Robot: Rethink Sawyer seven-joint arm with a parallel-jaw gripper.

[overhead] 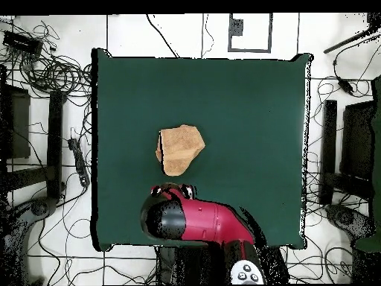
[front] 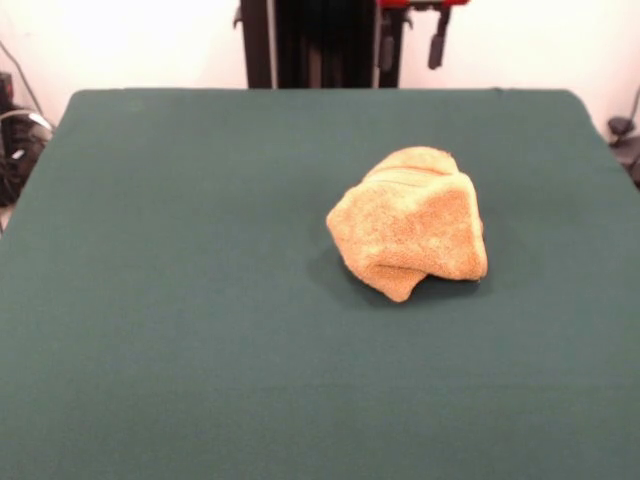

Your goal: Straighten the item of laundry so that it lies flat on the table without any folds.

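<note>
Towel (front: 410, 222): I see a crumpled lump near bench centre; no clear long axis.
Bench (front: 180, 300): green cloth, otherwise bare.
Room: cables on floor (overhead: 59, 74).
Fingers (front: 412, 40): raised; state undeterminable.

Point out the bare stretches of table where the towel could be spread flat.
The towel sits bunched right of centre on the table in the front view. Bare felt borders it all round; widest is the stretch between towel and left edge, and the near strip. Tightest is the far side, by the gripper overhead.
</note>
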